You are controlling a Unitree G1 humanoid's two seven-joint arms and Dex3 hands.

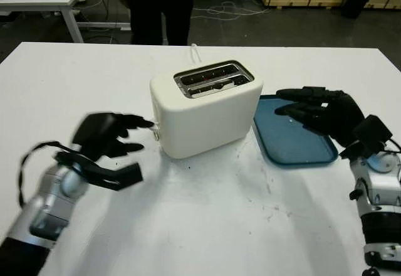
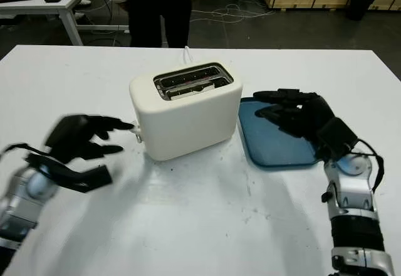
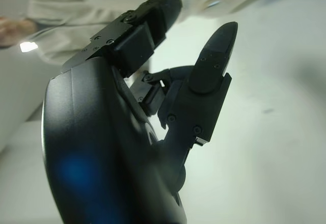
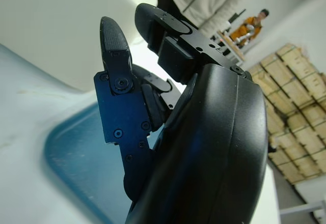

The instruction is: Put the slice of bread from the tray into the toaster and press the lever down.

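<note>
Left hand (image 1: 109,139): black, three-fingered, just above the white table (image 1: 207,219) left of the toaster; released, grasping nothing; one fingertip reaches to just beside the small lever (image 1: 155,132) on the toaster's left end face. Contact with the lever cannot be confirmed.

Toaster (image 1: 203,106): cream-white, two-slot, at table centre, set at a slight angle; metal-rimmed slots on top. A pale sliver shows in the nearer slot (image 1: 216,85); whether this is the bread cannot be told. White cord runs off behind it toward the far edge.

Tray (image 1: 291,135): blue, rectangular with rounded corners, flat on the table just right of the toaster, near its right end. Visible surface bare of bread.

Right hand (image 1: 322,110): black, above the tray's right portion, fingers pointing toward the toaster; released, grasping nothing.

Background: person (image 1: 160,3) in dark trousers and a light top standing beyond the table's far edge; desk at far left; wooden crates at far right.
</note>
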